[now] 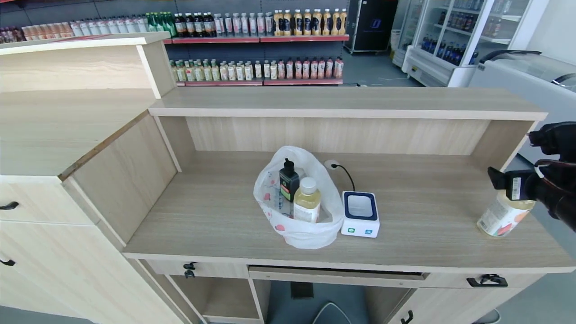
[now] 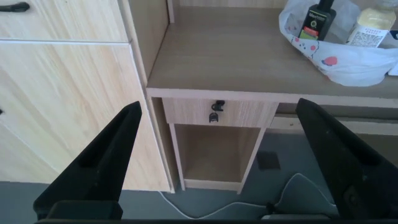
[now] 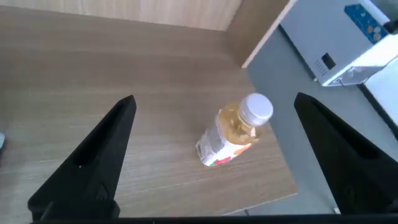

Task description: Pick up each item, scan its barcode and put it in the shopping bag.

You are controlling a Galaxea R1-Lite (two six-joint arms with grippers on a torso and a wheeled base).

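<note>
My right gripper [image 3: 214, 102] is spread wide and holds nothing. The thing I'm after, a clear plastic bottle of pale yellow juice with a white screw cap and an orange-and-white label [image 3: 236, 130], sits in the gap between the two black fingers but beyond their tips, and neither finger touches it.

In the head view this bottle [image 1: 504, 218] stands at the lower right of the frame, on the light wooden counter [image 1: 427, 193] near its right end and front edge. Its long axis runs upright, cap toward my hand, and my gripper covers the neck from above. I judge that lowering the hand and then reaching forward would bring the fingers to either side of the neck or shoulder, with the label below them.

My left gripper [image 2: 219, 107] is also wide open and empty, hanging off the counter's front left corner by the drawer. The right arm is far nearer.

The white plastic shopping bag [image 1: 306, 236], at centre frame, already holds a dark bottle [image 1: 288, 182] and another yellow juice bottle [image 1: 307, 200]. The small white scanner with a blue-rimmed window [image 1: 360, 213] sits just beside the bag, between it and my bottle.
</note>
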